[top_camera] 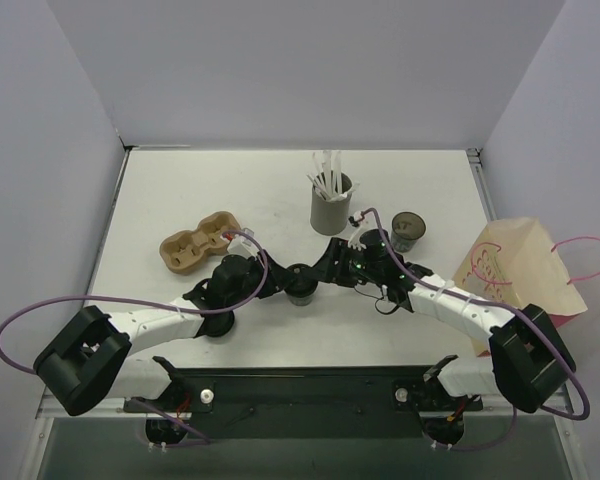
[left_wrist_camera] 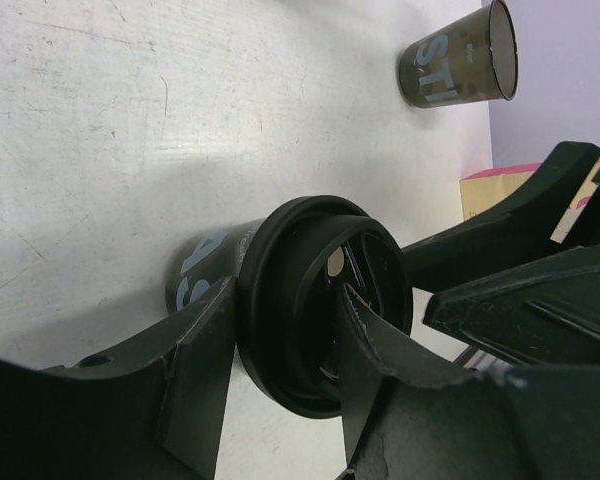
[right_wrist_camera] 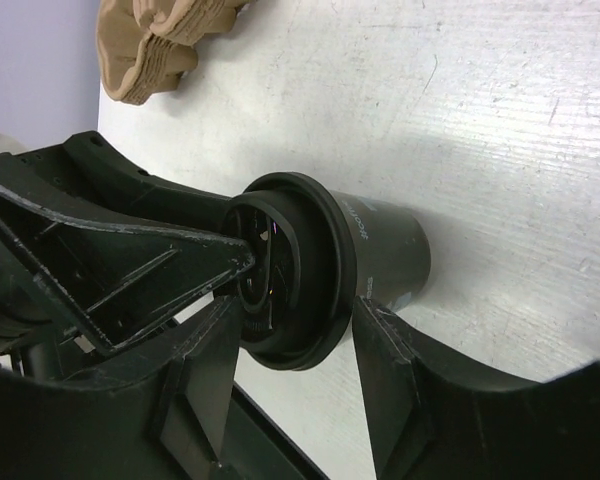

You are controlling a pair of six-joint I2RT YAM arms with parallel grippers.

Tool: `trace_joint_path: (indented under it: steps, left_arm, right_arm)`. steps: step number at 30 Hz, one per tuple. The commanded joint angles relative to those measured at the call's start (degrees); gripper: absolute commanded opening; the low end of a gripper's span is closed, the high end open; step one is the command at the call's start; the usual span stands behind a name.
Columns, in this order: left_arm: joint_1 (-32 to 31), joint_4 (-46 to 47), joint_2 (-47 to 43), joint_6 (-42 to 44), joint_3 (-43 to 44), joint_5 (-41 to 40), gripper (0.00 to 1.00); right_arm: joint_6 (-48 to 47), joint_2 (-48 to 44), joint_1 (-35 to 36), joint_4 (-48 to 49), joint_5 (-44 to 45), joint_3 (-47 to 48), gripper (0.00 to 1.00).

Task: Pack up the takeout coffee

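Note:
The takeout coffee (top_camera: pixel 302 290) is a short dark cup with a black lid, standing mid-table between both arms. In the left wrist view my left gripper (left_wrist_camera: pixel 288 310) is shut on the cup (left_wrist_camera: pixel 195 265) at its lid rim, one finger (left_wrist_camera: pixel 195 370) against the rim's side and the other across the lid's front. From the opposite side my right gripper (right_wrist_camera: pixel 298 310) straddles the same lid. Its fingers (right_wrist_camera: pixel 390 360) stand just off the rim, open. The cup's body (right_wrist_camera: pixel 390 250) rests on the table.
A grey holder of white straws (top_camera: pixel 331 203) stands behind the cup. A second dark cup without a lid (top_camera: pixel 409 230) is at the right. A tan cup carrier (top_camera: pixel 198 245) lies at the left, and a paper bag with pink handles (top_camera: pixel 515 275) at the right edge.

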Motion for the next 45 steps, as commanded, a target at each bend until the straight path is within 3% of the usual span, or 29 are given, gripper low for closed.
trace_joint_path:
  steps: [1,11,20,33,45]
  left_arm:
    - [-0.94,-20.67,3.07,3.47,-3.57,0.33,0.48]
    - [-0.94,-20.14,3.77,3.21,-3.39,0.51,0.48]
    - [-0.94,-19.44,4.03,2.77,-4.09,0.60,0.48]
    - [-0.94,-19.18,3.77,2.59,-4.18,0.77,0.48]
    - [-0.94,-19.35,3.15,2.42,-4.45,0.68,0.48]
  right_arm:
    - [1.95,-4.99,0.11,-2.15,3.57,-1.33,0.49]
    - [12.67,-8.86,0.37,2.49,7.97,-9.32,0.37]
    - [16.63,-6.84,1.95,10.50,7.00,-12.41,0.37]
    - [16.46,-14.84,3.10,6.03,12.63,-13.03,0.35]
    - [17.34,-12.82,5.03,6.10,15.09,-11.97,0.34]
